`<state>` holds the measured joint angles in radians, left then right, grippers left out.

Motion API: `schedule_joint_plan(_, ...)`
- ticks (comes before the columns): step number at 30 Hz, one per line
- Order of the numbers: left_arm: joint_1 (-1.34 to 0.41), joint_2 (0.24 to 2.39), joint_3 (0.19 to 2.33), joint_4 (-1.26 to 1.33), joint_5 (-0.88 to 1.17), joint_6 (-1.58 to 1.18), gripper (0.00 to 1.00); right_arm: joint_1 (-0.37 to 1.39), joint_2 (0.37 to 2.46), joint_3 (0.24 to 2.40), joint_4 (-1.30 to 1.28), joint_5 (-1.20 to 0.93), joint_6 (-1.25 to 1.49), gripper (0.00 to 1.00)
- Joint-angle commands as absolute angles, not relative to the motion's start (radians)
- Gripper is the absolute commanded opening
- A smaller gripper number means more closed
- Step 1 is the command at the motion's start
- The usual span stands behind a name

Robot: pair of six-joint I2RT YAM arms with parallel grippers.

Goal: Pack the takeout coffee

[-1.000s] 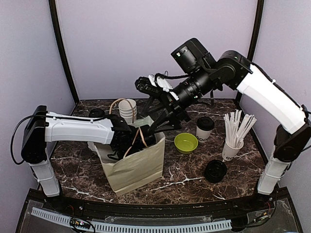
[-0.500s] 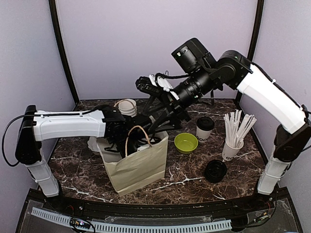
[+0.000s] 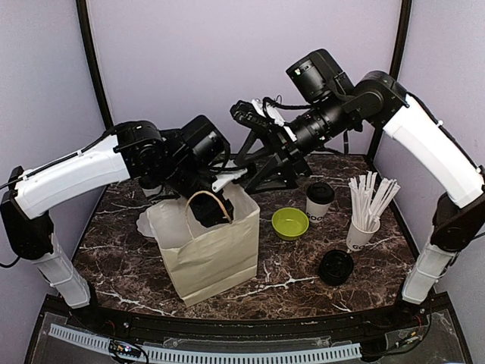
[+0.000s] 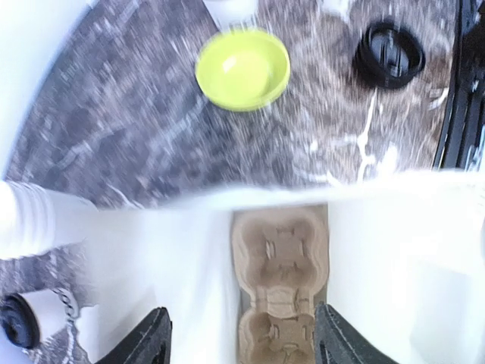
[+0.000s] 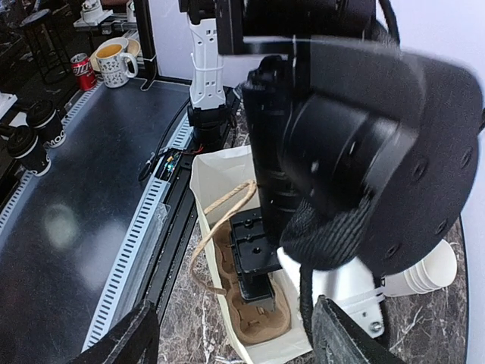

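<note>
**Left:** you are holding the left tool (image 4: pixel 242 340) over the mouth of the paper bag (image 3: pixel 216 258). Its fingers are spread wide and carrying nothing, probably so the opening stays clear. A cardboard cup carrier (image 4: pixel 279 277) is lying on the bag's floor, ready to take cups.

**Centre:** the right tool (image 5: pixel 239 334) is hovering above the bag's far side, likewise wide and empty.

**Right:** the takeout coffee (image 3: pixel 319 200) is standing lidded on the counter (image 3: pixel 288 282), just right of the green bowl (image 3: pixel 290 224), not yet packed.
</note>
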<state>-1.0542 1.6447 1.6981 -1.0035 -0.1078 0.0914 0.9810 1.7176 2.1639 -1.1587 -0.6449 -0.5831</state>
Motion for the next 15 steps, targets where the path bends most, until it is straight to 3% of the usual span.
schedule_joint_plan(1, -1.060, 1.591, 1.805, -1.013, -0.144, 0.113, 0.66, 0.971, 1.697, 2.179, -1.204, -0.684, -0.626, 0.70)
schedule_joint_plan(10, -1.060, 1.490, 1.915, -0.946, -0.075, 0.044, 0.63, 0.971, 1.671, 2.107, -1.214, -0.722, -0.670, 0.68)
schedule_joint_plan(15, -1.061, 1.368, 1.851, -0.867, -0.174, 0.010, 0.68, 0.979, 1.665, 2.009, -1.111, -0.681, -0.604, 0.68)
